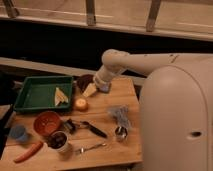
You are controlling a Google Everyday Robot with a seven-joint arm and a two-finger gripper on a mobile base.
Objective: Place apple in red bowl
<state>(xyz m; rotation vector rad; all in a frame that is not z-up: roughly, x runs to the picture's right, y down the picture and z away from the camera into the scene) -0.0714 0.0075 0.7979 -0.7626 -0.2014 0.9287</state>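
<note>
The end effector (92, 89), grip state impossible to tell, hangs at one o'clock of the apple (80, 104) on the wooden surface (109, 98); it should centre squarely over the fruit before heading for the red bowl (37, 119) at eight o'clock.

On the table (125, 96), the apple (80, 104) lies just right of the tray (35, 94). The gripper (90, 90) hangs just behind it, beside the far bowl (84, 80). The near bowl (47, 123) sits left of the apple and nearer, with the cup (59, 141) near-right of it and the carrot (29, 151) near-left.
</note>
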